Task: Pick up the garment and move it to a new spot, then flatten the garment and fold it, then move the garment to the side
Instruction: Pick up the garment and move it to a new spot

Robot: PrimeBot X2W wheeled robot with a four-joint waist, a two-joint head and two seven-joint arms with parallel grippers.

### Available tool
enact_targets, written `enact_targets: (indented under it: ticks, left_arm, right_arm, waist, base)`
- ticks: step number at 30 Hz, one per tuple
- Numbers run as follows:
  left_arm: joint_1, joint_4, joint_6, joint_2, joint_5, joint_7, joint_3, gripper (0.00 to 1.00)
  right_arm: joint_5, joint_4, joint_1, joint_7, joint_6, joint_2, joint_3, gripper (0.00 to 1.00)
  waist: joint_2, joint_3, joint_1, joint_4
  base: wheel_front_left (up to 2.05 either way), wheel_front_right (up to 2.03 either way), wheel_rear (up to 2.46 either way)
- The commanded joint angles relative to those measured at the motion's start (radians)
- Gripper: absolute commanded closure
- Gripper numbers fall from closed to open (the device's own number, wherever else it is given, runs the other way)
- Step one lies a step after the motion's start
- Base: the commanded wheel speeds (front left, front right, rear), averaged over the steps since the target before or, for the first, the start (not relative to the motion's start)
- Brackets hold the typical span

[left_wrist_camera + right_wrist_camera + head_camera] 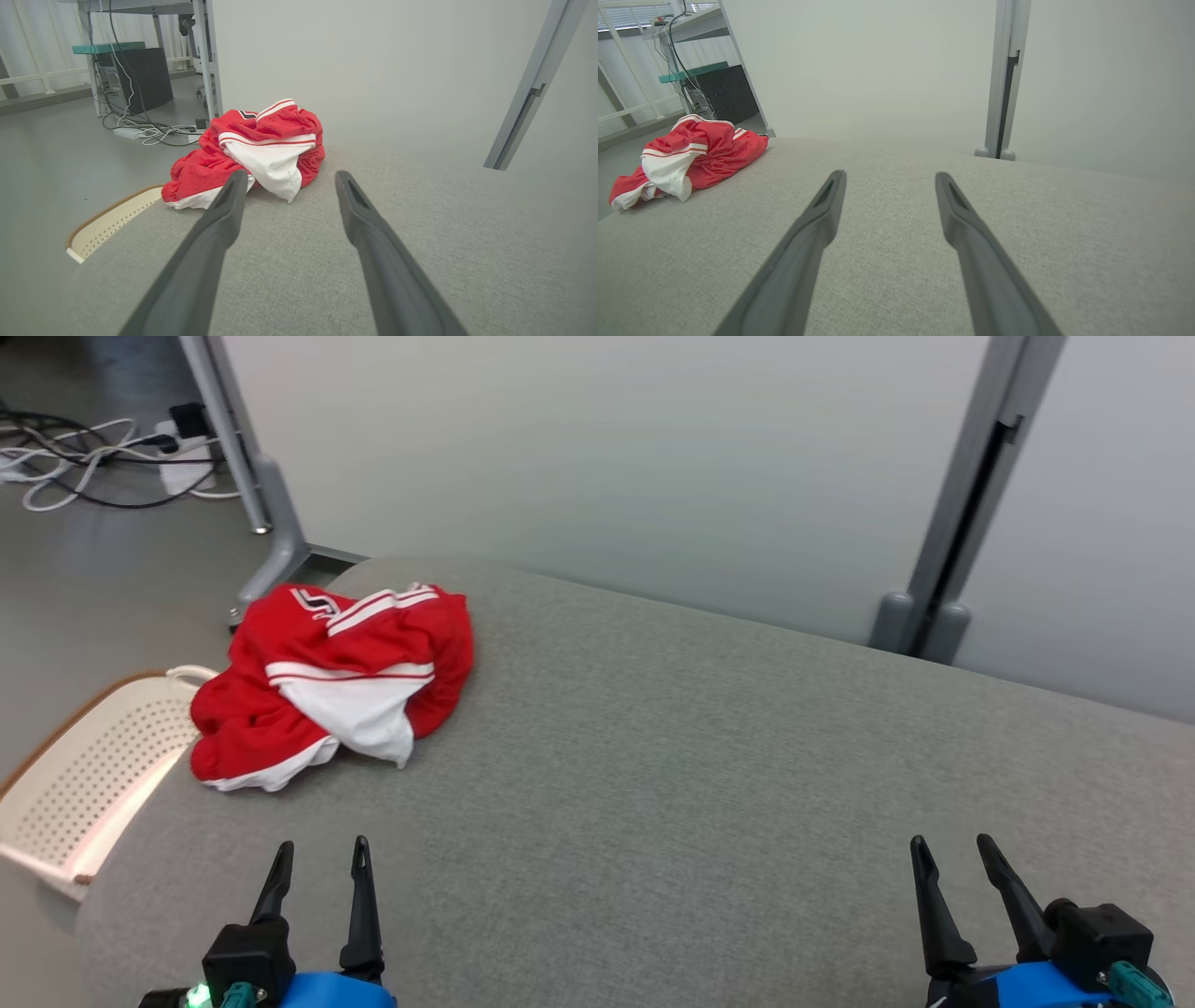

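A crumpled red and white garment (331,686) lies in a heap at the far left corner of the grey fabric surface (653,784). My left gripper (322,847) stands open near the front left, well short of the garment, nothing between its fingers. In the left wrist view the garment (252,149) sits just beyond the left gripper (289,175). My right gripper (952,845) stands open at the front right, far from the cloth. The right wrist view has the garment (686,158) off to the left of the right gripper (889,175).
A cream perforated basket (79,775) stands on the floor by the surface's left edge. Grey partition panels with metal posts (952,504) close off the back. Cables and a power strip (112,453) lie on the floor at the far left, near a desk leg (266,513).
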State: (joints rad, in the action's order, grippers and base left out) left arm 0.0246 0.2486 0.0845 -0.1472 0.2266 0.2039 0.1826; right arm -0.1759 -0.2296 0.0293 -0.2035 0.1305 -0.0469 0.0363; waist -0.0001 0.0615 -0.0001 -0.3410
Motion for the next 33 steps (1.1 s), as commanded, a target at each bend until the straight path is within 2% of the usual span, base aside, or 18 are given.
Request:
enact_targets:
  ticks: [1, 8, 15, 24, 29, 33]
  left_arm:
    - [0.015, -0.010, 0.004, -0.006, 0.002, -0.002, -0.002, 0.00]
    - [0.035, -0.039, 0.018, -0.026, 0.011, -0.013, -0.015, 0.00]
    - [0.064, -0.071, 0.049, -0.024, 0.028, 0.010, -0.045, 0.00]
    - [0.079, -0.095, 0.062, -0.024, 0.040, 0.017, -0.053, 0.00]
    - [0.037, -0.109, 0.046, -0.037, 0.063, -0.023, -0.060, 0.00]
    - [-0.037, -0.151, 0.002, -0.077, 0.090, -0.111, -0.057, 0.00]
  right_arm:
    - [-0.003, -0.003, 0.010, -0.001, 0.000, -0.006, -0.002, 0.00]
    - [-0.011, -0.010, 0.004, 0.001, 0.000, -0.006, -0.025, 0.00]
    - [0.007, -0.015, -0.048, 0.018, 0.000, -0.006, -0.085, 0.00]
    - [0.007, -0.041, -0.085, 0.014, 0.000, -0.006, -0.103, 0.00]
    - [-0.004, -0.051, -0.071, 0.005, 0.000, -0.006, -0.090, 0.00]
    - [-0.007, -0.046, -0.054, -0.002, 0.000, -0.006, -0.070, 0.00]
  waist:
    - [0.0001, -0.027, 0.0001, -0.055]
    - [0.0001, -0.028, 0.0001, -0.164]
    - [0.0001, -0.063, 0.0001, -0.188]
    - [0.0001, -0.079, 0.0001, -0.196]
    - [0.0001, -0.077, 0.0001, -0.194]
    - [0.0001, -0.083, 0.0001, -0.191]
  base:
    - [0.00, 0.00, 0.00]
    - [0.00, 0.00, 0.00]
    - [0.00, 0.00, 0.00]
    - [0.00, 0.00, 0.00]
    - [0.00, 0.00, 0.00]
    - [0.00, 0.00, 0.00]
